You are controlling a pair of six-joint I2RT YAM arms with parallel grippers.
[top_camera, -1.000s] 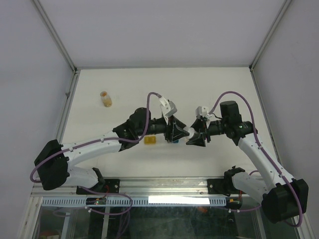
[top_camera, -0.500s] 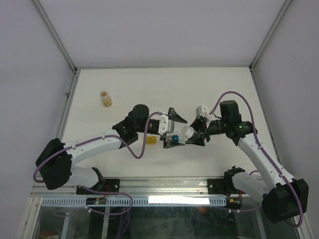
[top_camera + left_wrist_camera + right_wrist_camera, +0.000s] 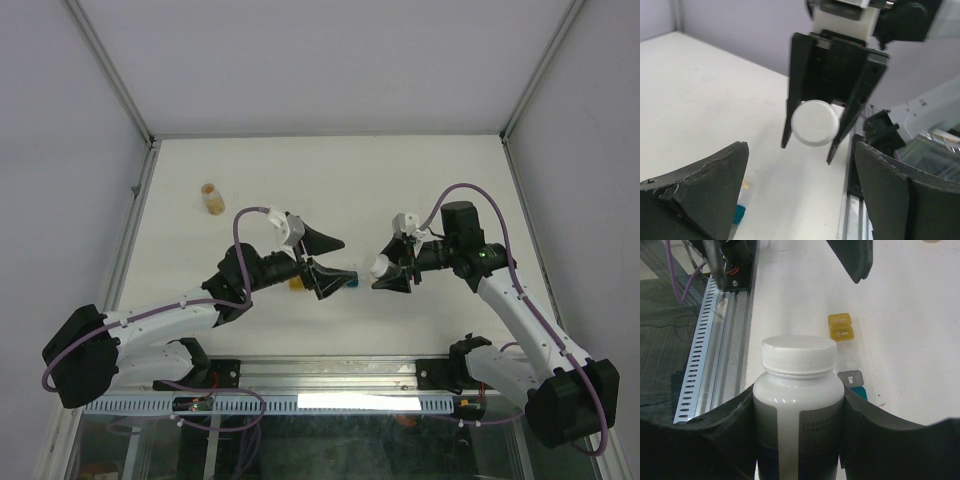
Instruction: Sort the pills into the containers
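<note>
The pill bottle (image 3: 797,410) is sitting clenched in the right fingers (image 3: 880,440); the released left fingers (image 3: 705,185) should be squaring up on its cap (image 3: 815,123).

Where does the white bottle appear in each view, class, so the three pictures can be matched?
Top external: bottle just right of centre.
Left wrist: bottle upper centre, cap towards the camera.
Right wrist: bottle bottom centre, filling the foreground.
Shared landmark: the strip lying on the table.
</note>
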